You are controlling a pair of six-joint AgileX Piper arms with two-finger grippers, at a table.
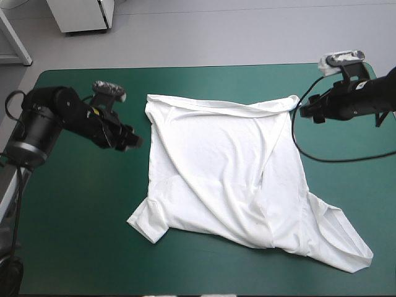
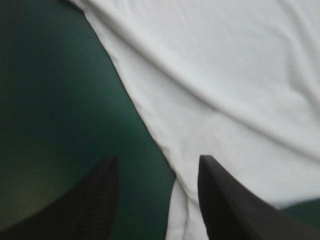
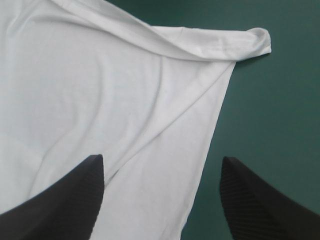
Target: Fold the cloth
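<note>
**T-shirt spread flat, both grippers unclenched at its far half**

T-shirt (image 1: 235, 173) lies spread and creased mid-table on the teal-green cover (image 1: 74, 235). Sleeves point toward the near edge; the far edge is folded over in a band. Left gripper (image 1: 135, 141) is just beside the shirt's left edge, black fingers spread, pinching nothing. Right gripper (image 1: 307, 110) is near the far right corner, fingers wide apart over the side edge.

The left arm (image 1: 59, 111) was matt black and built of thick, drum-shaped joints, one ringed by a grey band (image 1: 25, 148), with a small yellow mark (image 1: 94, 113) near the wrist. The right arm (image 1: 365, 96) was black too, and just as thick and rounded. The left pincer (image 2: 158, 165) and right pincer (image 3: 162, 165) each had two broad black fingers (image 3: 75, 200), curved like fins and finely ribbed.
</note>
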